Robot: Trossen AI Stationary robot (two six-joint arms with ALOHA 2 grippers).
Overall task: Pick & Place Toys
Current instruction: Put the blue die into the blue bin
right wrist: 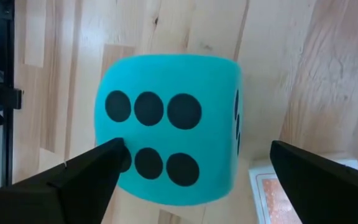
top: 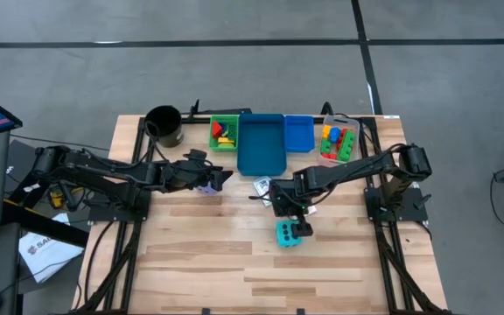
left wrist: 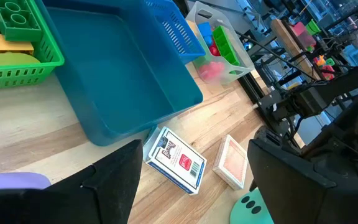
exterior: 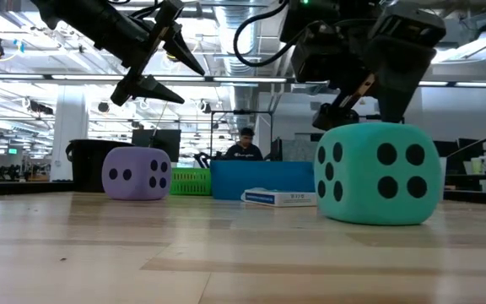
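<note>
A large cyan dotted die (top: pixel 289 233) rests on the table right of centre, flat on one face (exterior: pixel 378 173). My right gripper (right wrist: pixel 194 177) is open just above it, fingers pointing down, one over an edge of it, the other out past its opposite side; I cannot tell whether they touch it. A purple die (exterior: pixel 136 173) rests on the table left of centre (top: pixel 206 185). My left gripper (exterior: pixel 163 72) is open and empty, above and just right of the purple die. A card box (left wrist: pixel 176 160) lies flat between the dice, and a second card pack (left wrist: pixel 232 162) behind the cyan die.
Along the far edge stand a black cup (top: pixel 164 124), a green bin (top: pixel 225 133) with bricks, a large blue bin (top: pixel 261 144), a small blue bin (top: pixel 298 133) and a clear bin (top: pixel 339 142) with bricks. Bare wood lies toward the near edge.
</note>
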